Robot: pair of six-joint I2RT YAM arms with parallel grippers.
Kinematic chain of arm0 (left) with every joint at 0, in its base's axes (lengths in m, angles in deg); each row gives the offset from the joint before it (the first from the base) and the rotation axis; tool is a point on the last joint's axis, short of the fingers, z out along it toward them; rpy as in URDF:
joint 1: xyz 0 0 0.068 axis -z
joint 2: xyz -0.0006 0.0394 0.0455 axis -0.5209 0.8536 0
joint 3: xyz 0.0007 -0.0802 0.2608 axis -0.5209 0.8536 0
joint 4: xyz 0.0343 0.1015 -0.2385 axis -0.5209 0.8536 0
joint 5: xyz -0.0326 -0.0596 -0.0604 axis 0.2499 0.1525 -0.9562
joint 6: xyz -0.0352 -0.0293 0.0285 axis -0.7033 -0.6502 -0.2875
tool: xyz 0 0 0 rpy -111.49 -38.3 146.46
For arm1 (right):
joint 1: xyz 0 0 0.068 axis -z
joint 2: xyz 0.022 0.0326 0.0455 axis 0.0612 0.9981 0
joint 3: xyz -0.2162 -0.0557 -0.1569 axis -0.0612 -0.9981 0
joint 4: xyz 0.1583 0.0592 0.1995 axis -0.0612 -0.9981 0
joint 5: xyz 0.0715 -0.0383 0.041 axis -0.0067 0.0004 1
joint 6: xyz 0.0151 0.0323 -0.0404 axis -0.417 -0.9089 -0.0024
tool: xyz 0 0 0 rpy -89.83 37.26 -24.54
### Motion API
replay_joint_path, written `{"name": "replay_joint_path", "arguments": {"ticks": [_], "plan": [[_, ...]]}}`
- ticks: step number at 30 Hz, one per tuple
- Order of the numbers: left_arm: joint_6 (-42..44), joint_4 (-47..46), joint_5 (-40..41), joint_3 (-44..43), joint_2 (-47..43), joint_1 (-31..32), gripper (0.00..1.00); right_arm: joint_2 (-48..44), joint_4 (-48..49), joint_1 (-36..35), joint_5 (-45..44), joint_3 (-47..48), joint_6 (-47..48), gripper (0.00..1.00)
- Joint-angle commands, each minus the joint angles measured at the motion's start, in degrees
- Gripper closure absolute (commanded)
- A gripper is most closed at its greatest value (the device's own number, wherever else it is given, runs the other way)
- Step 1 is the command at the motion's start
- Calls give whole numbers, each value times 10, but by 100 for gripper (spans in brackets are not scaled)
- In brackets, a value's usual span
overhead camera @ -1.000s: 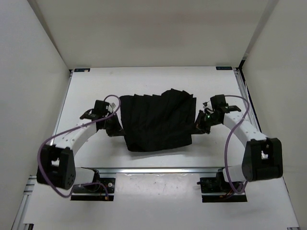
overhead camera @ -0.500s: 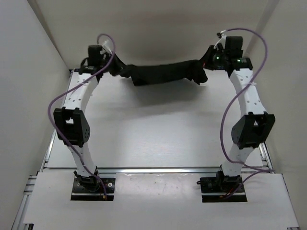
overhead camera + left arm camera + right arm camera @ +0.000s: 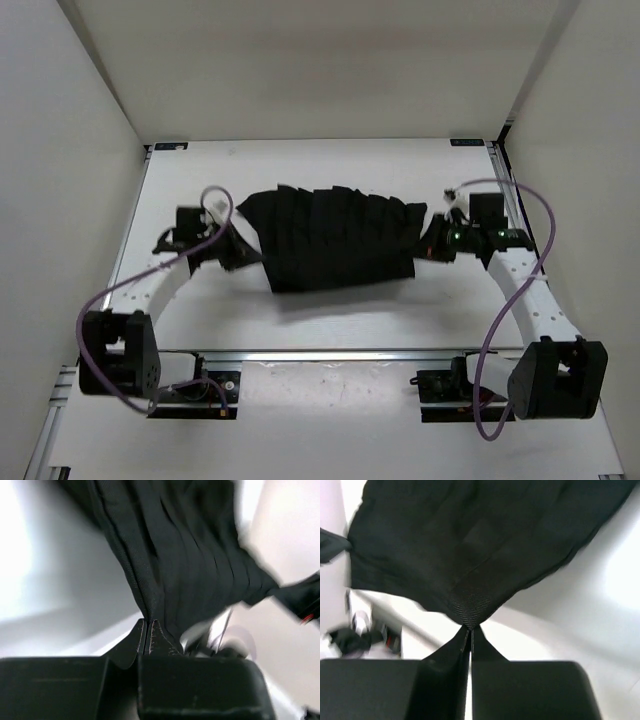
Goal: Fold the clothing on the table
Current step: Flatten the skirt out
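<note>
The clothing (image 3: 335,240), a black pleated garment, hangs spread out between my two grippers, just above the white table (image 3: 300,165), with its shadow below its near hem. My left gripper (image 3: 240,246) is shut on its left edge and my right gripper (image 3: 428,246) on its right edge. In the left wrist view the pleated clothing (image 3: 190,555) rises from the closed left gripper (image 3: 147,622). In the right wrist view a corner of the clothing (image 3: 470,545) is pinched in the closed right gripper (image 3: 470,628).
White walls (image 3: 70,120) enclose the table on the left, back and right. A metal rail (image 3: 330,352) runs along the near edge, with both arm bases (image 3: 195,392) just in front of it. Purple cables (image 3: 500,350) loop beside each arm.
A second ago the clothing lay spread low. Half a second ago both arms held it bunched high at the back. Now they are low and nearer, with it spread out.
</note>
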Motion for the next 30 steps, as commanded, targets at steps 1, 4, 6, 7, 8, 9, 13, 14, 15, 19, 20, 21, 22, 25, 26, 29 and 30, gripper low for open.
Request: {"name": "replay_joint_path", "arguments": {"ticks": [1,4,6,7,8,9,13,14,15,19,20,21,22,25,26,29,30], "plan": [[13,73,22,111,-118,56,100,-69,-98,23,63,-76,-5,100],[0,128,26,198,-195,61,100,-105,-190,22,81,-89,-4,100],[-1,125,17,214,-208,45,100,-112,-269,18,71,-87,4,100],[0,123,15,214,-209,38,100,-111,-288,12,80,-93,10,100],[-2,125,20,214,-204,47,100,-105,-297,0,86,-96,14,100],[-2,128,21,212,-205,50,100,-100,-312,-14,80,-104,10,100],[-4,146,23,225,-209,60,100,-88,-340,-58,70,-120,4,100],[-2,147,26,226,-212,60,100,-87,-342,-64,75,-127,-2,100],[-1,152,29,225,-213,66,100,-92,-343,-72,85,-126,-6,100],[3,166,35,208,-213,71,100,-95,-373,-62,81,-105,-11,100],[1,169,43,199,-209,72,100,-99,-409,-26,50,-98,4,100],[2,172,43,200,-209,72,100,-99,-410,-25,49,-99,7,100],[2,173,39,200,-208,70,100,-98,-417,-19,41,-101,7,100],[-3,168,40,207,-208,58,100,-105,-426,-4,25,-113,4,100],[-9,163,37,208,-206,58,100,-109,-427,0,19,-112,3,100],[-43,137,9,206,-191,42,100,-98,-424,26,9,-108,7,100],[-59,115,6,207,-183,43,100,-97,-418,33,8,-100,8,100]]}}
